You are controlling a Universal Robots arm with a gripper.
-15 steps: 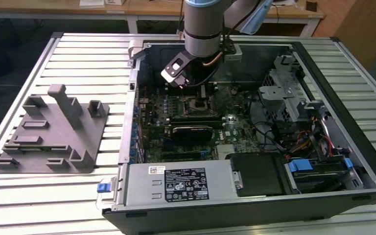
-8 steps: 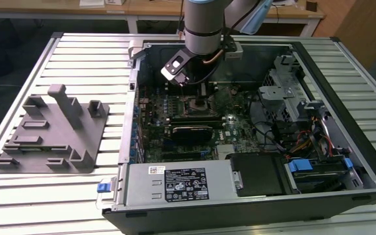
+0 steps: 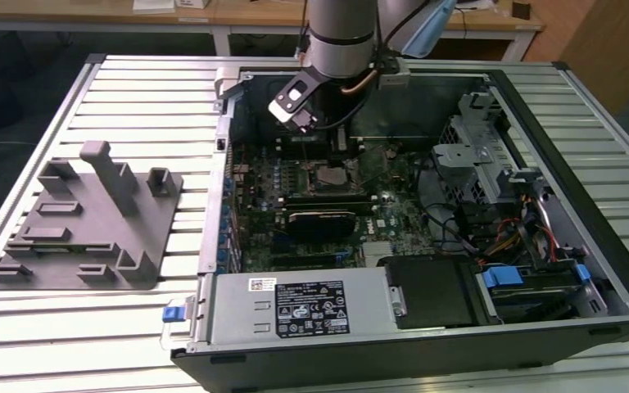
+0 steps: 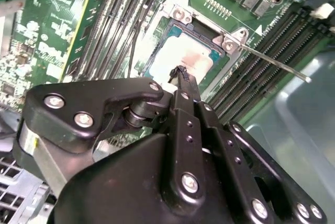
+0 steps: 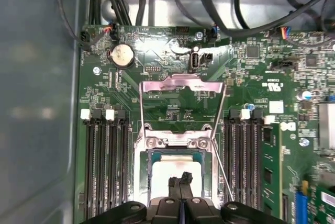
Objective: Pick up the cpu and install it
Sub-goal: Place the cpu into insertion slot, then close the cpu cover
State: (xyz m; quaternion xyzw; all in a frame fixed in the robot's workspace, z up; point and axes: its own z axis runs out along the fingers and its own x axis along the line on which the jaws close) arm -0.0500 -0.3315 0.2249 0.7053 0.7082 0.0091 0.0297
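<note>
The cpu (image 4: 172, 59) lies flat in the motherboard socket (image 5: 180, 141), its silvery top plate smeared pale; it shows as well in the first wrist view (image 5: 163, 170) and the exterior view (image 3: 331, 176). The socket's metal load plate (image 5: 183, 85) is flipped up and its thin lever (image 4: 272, 63) sticks out to the side. My gripper (image 4: 180, 72) hangs just above the cpu with its black fingers pressed together and nothing between them; whether the tips touch the chip is unclear. The exterior view has the gripper (image 3: 301, 117) over the far part of the open computer case (image 3: 576, 205).
A grey fixture block (image 3: 85, 221) stands on the slatted table at the exterior view's left. Inside the case are a power supply (image 3: 292, 307), a drive cage (image 3: 478, 155) and loose cables (image 5: 220, 4). Memory slots (image 5: 104, 161) flank the socket.
</note>
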